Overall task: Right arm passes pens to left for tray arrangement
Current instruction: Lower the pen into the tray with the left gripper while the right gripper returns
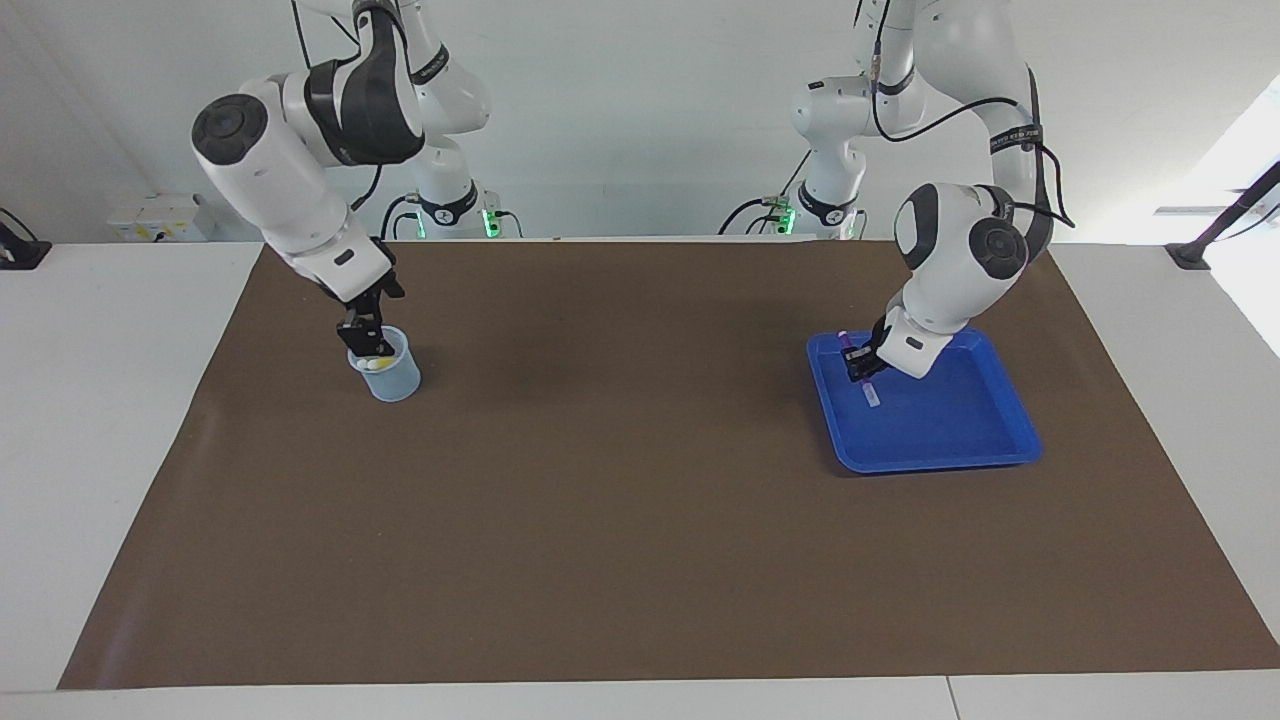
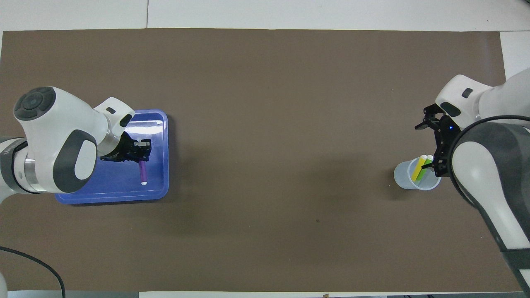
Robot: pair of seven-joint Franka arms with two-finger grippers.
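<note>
My left gripper (image 1: 862,366) (image 2: 143,155) is shut on the purple pen (image 1: 871,390) (image 2: 143,171). It holds the pen low inside the blue tray (image 1: 940,462) (image 2: 112,198), over the part toward the table's middle. The pen slants, its pale end down by the tray floor; I cannot tell if it touches. The yellow pen (image 2: 417,167) and the green pen (image 2: 423,172) stand in a translucent cup (image 1: 392,380) (image 2: 408,181) toward the right arm's end. My right gripper (image 1: 363,340) (image 2: 430,147) hangs open over the cup's mouth, fingertips well above the rim, holding nothing.
A brown mat (image 1: 620,500) covers most of the white table. Cup and tray stand far apart on it, both on the half nearer the robots. A grey socket box (image 1: 160,218) sits off the mat at the right arm's end.
</note>
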